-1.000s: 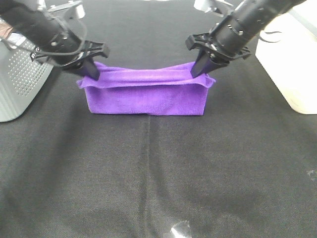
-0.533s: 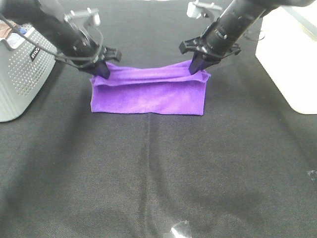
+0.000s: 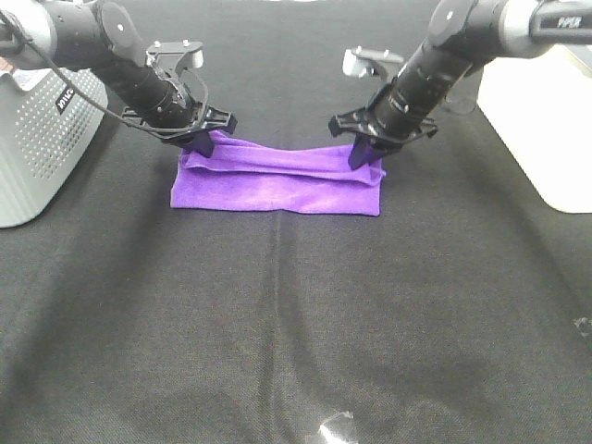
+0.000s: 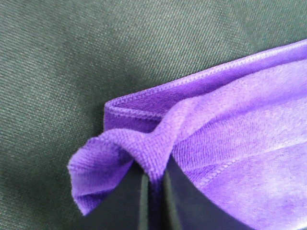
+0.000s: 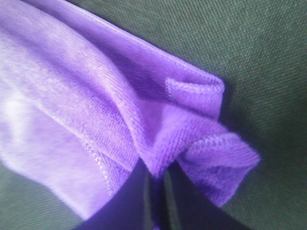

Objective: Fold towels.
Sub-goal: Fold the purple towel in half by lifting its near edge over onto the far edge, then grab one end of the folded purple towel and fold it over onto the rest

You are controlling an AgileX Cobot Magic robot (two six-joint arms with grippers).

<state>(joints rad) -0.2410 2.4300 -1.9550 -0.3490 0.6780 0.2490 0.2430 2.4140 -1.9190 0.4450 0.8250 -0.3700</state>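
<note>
Left end effector (image 3: 203,145), right end effector (image 3: 363,157) pinch purple towel (image 3: 277,191) at bunched corners

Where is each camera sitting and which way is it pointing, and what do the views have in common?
Exterior high: mounted high, looking down at the purple towel on the black cloth; both arms reach in from the top corners, left gripper and right gripper each pinching a far-side towel corner.
Left wrist: on the left arm, looking along its dark fingers at its pinched corner.
Right wrist: on the right arm, looking along its fingers at the other corner.
Shared: all three show the towel and the cloth.
</note>
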